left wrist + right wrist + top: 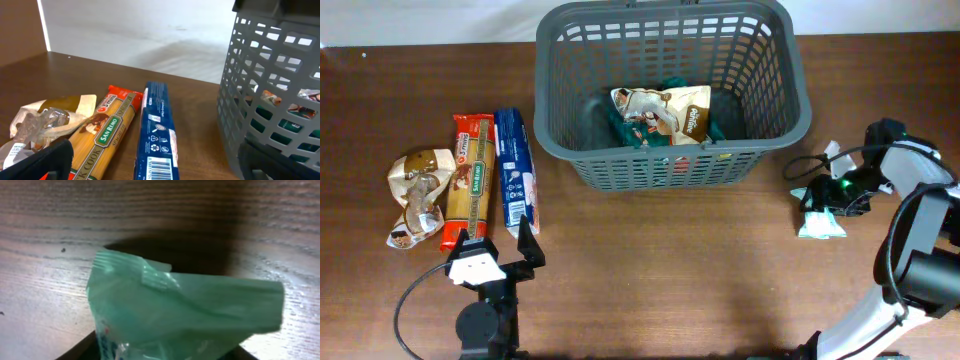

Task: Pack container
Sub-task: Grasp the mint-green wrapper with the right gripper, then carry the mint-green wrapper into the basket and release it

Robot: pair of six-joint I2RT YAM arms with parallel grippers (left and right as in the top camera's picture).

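Note:
The dark grey basket (620,152) stands at the back centre and holds a white-and-brown snack packet (665,112) on top of green packets. Its wall fills the right of the left wrist view (270,75). My right gripper (825,205) is right of the basket, closing on a green packet (818,224) just above the table. In the right wrist view that packet (185,310) fills the space between the fingers (165,352). My left gripper (493,240) is open and empty at the front left, in front of the near end of a blue pasta pack (157,130).
Left of the basket lie a blue pasta pack (515,165), an orange spaghetti pack (472,175) and a crumpled brown-and-white packet (415,190), side by side. They also show in the left wrist view, spaghetti (107,132) and crumpled packet (45,122). Cables trail by both arms.

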